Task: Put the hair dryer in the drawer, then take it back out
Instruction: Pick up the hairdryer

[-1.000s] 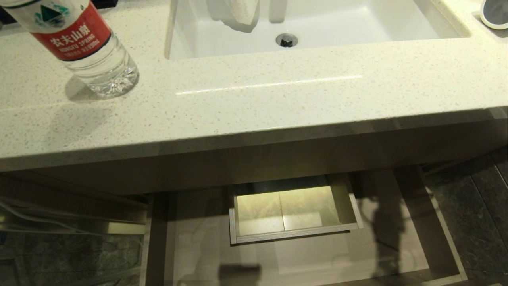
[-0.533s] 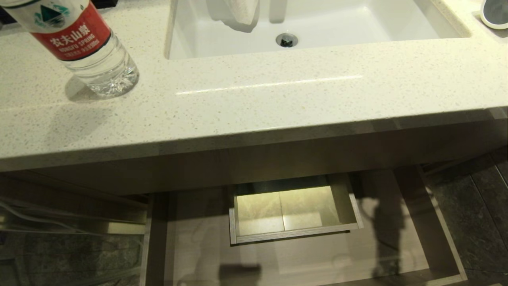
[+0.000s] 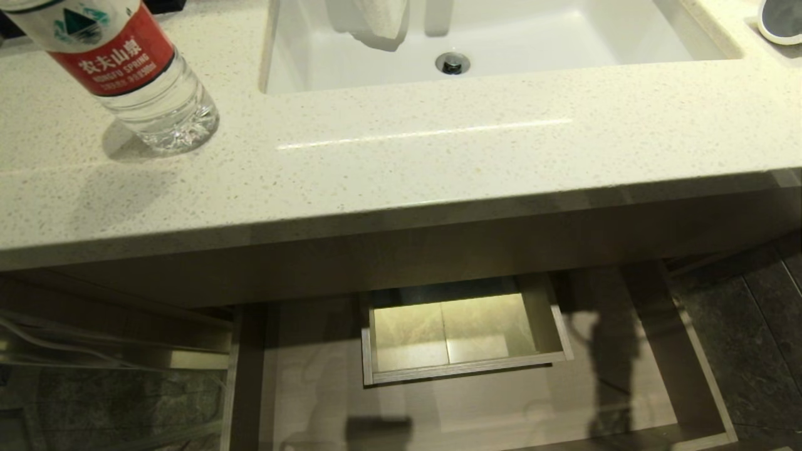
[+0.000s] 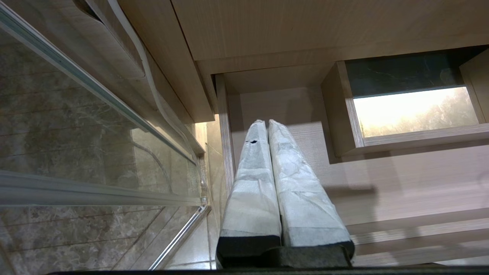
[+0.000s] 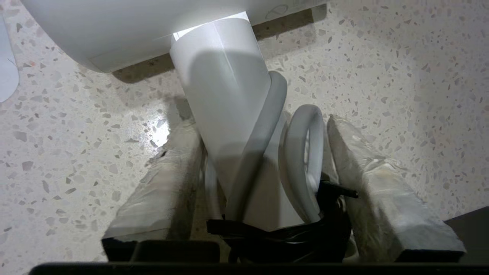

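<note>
The white hair dryer (image 5: 221,95) lies on a speckled stone counter, seen in the right wrist view and partly in the head view. Its barrel runs across the far side and its straight handle points back toward the camera. The looped white cord (image 5: 301,152), bound by a black tie (image 5: 298,236), rests beside the handle. My right gripper (image 5: 259,120) straddles handle and cord, one finger against each side. The drawer (image 3: 702,401) stands pulled out below the counter, its boxed cut-out (image 3: 463,369) in the middle. My left gripper (image 4: 266,122) hangs shut over the drawer's (image 4: 401,183) left end.
A water bottle (image 3: 125,69) with a red label stands on the countertop (image 3: 438,163) at the left. The white sink (image 3: 501,37) is behind, and the hair dryer's round white end (image 3: 780,22) is at the far right. A glass panel (image 4: 76,133) and dark tiled floor flank the drawer.
</note>
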